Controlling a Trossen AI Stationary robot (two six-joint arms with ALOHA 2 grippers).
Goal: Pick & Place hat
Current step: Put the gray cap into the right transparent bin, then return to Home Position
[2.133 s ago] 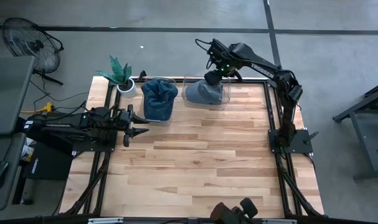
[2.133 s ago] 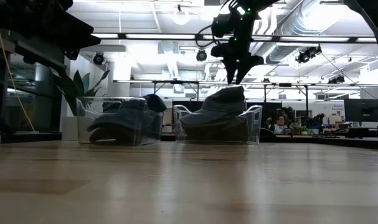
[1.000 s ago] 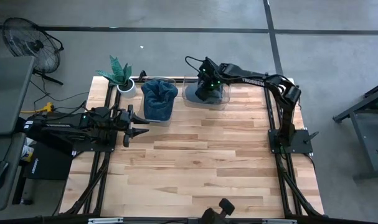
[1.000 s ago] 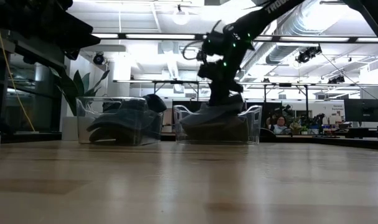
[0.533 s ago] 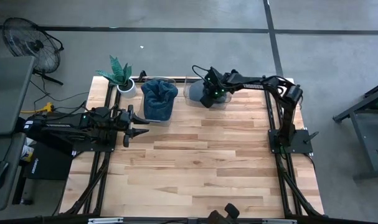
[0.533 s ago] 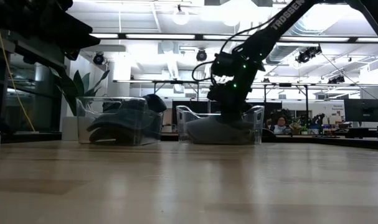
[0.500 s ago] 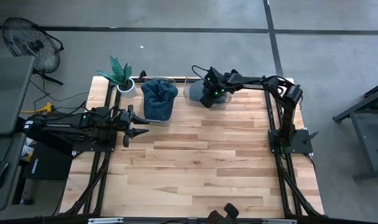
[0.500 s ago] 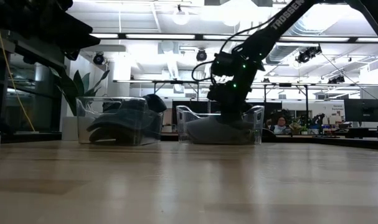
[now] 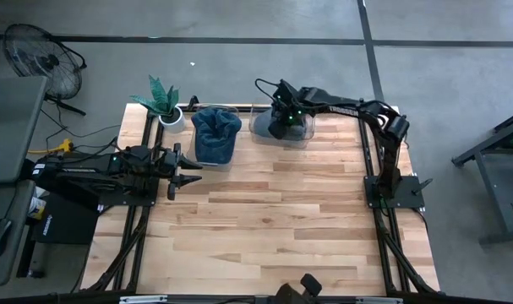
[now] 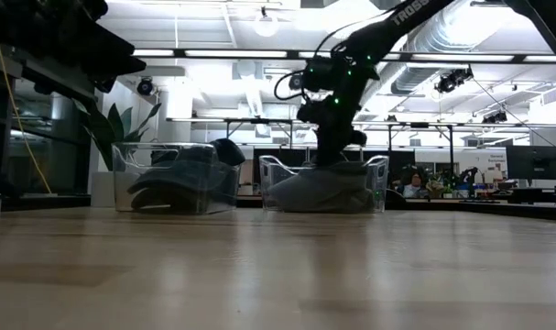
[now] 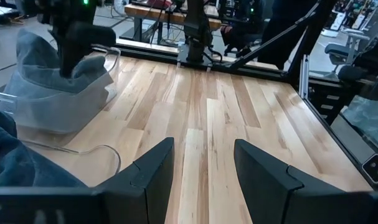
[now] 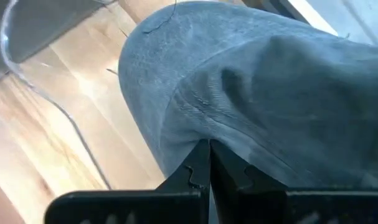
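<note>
Our right gripper (image 9: pixel 281 120) has come back up a little from its deepest push half a second ago, fingers pressed together, pushing on the grey hat (image 12: pixel 251 93) inside the clear bin (image 10: pixel 323 183) at the table's far edge. We judge the hat is staying in the bin. Our left gripper (image 11: pixel 201 168) waits spread at the left.

Two clear bins (image 9: pixel 280 127) (image 9: pixel 215 135) stand on one counter (image 9: pixel 264 211), each with one hat: one grey (image 10: pixel 321 186), one dark blue (image 9: pixel 215 128). One potted plant (image 9: pixel 164 101); two claws (image 9: pixel 282 127) (image 9: pixel 185 167).
</note>
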